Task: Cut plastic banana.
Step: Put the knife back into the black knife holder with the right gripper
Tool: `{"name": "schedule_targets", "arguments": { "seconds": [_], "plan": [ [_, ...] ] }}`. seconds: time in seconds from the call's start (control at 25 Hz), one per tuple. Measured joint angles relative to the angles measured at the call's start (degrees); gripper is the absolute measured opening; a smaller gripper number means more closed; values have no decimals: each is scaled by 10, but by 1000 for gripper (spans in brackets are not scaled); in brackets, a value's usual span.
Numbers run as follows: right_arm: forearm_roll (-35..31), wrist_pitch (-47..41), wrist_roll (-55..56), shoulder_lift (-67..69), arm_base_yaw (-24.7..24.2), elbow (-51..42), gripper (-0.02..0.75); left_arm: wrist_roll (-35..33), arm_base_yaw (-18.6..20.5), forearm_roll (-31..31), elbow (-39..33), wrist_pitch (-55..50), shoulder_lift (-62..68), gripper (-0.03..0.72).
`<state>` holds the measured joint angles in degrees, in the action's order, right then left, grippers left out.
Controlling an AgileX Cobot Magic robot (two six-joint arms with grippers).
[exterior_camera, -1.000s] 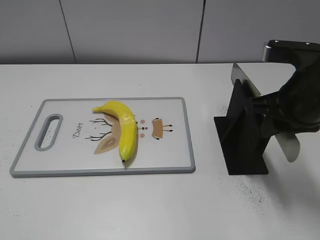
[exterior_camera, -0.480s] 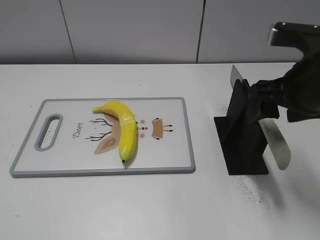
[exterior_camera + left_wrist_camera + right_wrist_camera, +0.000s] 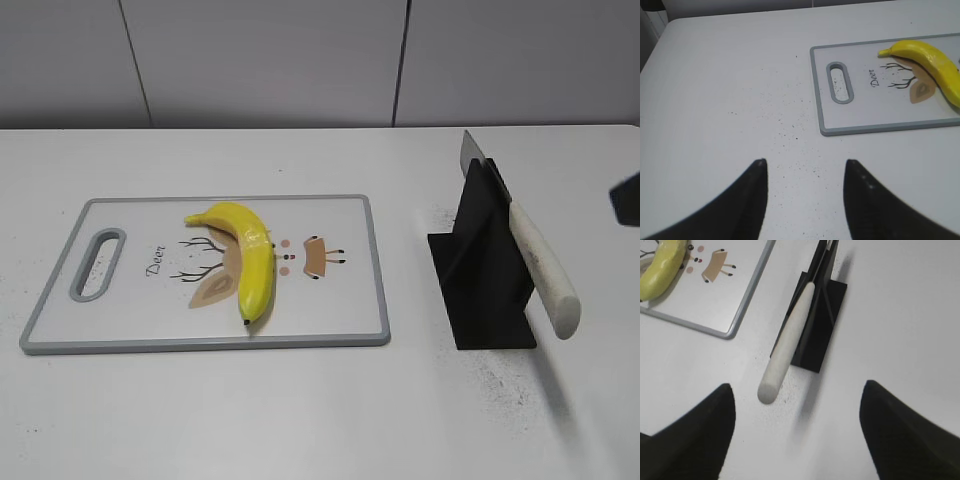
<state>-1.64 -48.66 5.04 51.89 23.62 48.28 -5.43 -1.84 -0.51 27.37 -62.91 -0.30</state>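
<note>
The plastic banana [image 3: 246, 258] is glossy yellow with dark tips and lies on the white cutting board [image 3: 340, 315] with a deer print. It also shows in the left wrist view [image 3: 935, 65] and the right wrist view [image 3: 662, 267]. A knife with a cream handle [image 3: 543, 270] rests in a black stand [image 3: 485, 275], handle sloping down to the right; it also shows in the right wrist view [image 3: 787, 342]. My right gripper [image 3: 796, 392] is open and empty, back from the handle's end. My left gripper [image 3: 804, 164] is open and empty over bare table, left of the board.
The board's handle slot [image 3: 98, 263] is at its left end. Dark specks [image 3: 500, 385] dot the white table around the stand. A grey panelled wall [image 3: 300, 60] runs behind the table. A dark bit of the right arm [image 3: 627, 198] shows at the right edge.
The right arm has drawn away from the knife stand to the right, almost out of the exterior view. The knife stays in the stand. Banana and board have not moved.
</note>
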Motion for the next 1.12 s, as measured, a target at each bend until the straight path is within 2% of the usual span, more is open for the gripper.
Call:
{"name": "schedule_targets", "arguments": {
  "seconds": [0.28, 0.56, 0.84, 1.12],
  "plan": [
    [7, -26, -10, -231, 0, -145, 586, 0, 0, 0, 0, 0, 4, 464],
    [12, -87, -13, -419, 0, -183, 586, 0, 0, 0, 0, 0, 5, 456],
    [20, -109, -18, -515, 0, -195, 586, 0, 0, 0, 0, 1, 5, 451],
    [21, -110, -19, -522, -4, -195, 586, 0, 0, 0, 0, 1, 5, 448]
  ]
}}
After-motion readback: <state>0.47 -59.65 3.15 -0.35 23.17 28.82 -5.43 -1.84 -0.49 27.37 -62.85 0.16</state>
